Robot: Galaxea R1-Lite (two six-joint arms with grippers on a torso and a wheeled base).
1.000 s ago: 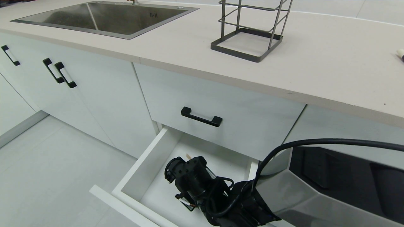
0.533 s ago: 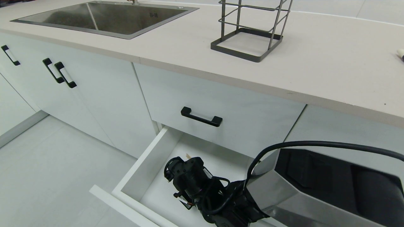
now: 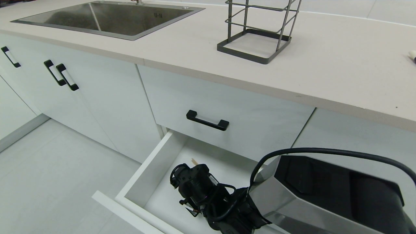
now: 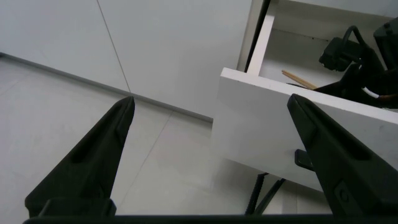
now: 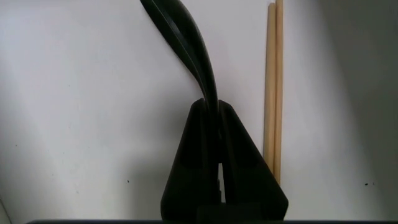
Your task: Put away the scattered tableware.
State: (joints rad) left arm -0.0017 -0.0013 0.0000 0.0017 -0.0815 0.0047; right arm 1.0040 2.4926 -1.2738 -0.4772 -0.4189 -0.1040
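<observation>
Right wrist view looks straight down into the open drawer (image 5: pixel 74 93), where the right hand (image 5: pixel 216 124) is clenched on the end of a black utensil (image 5: pixel 186 43), a slim curved piece that runs away from the fingertips over the white drawer bottom; whether its far end touches the bottom cannot be told. Just beside the hand, a pair of wooden chopsticks (image 5: pixel 273 93) lies flat in the drawer, the two sticks side by side and parallel, apart from the utensil. From the head view, the right arm reaches down into this pulled-out drawer, which sits under a closed one with a black handle, and one chopstick end pokes out past the wrist. The left hand (image 4: pixel 211 155) is released, its two fingers spread wide, and it hangs over the floor (image 4: pixel 74 87) outside the drawer, near its white front panel. Up on the tabletop (image 3: pixel 325 65) stand a wire rack (image 3: pixel 256 32) and, well apart from it, a steel sink (image 3: pixel 110 19).
</observation>
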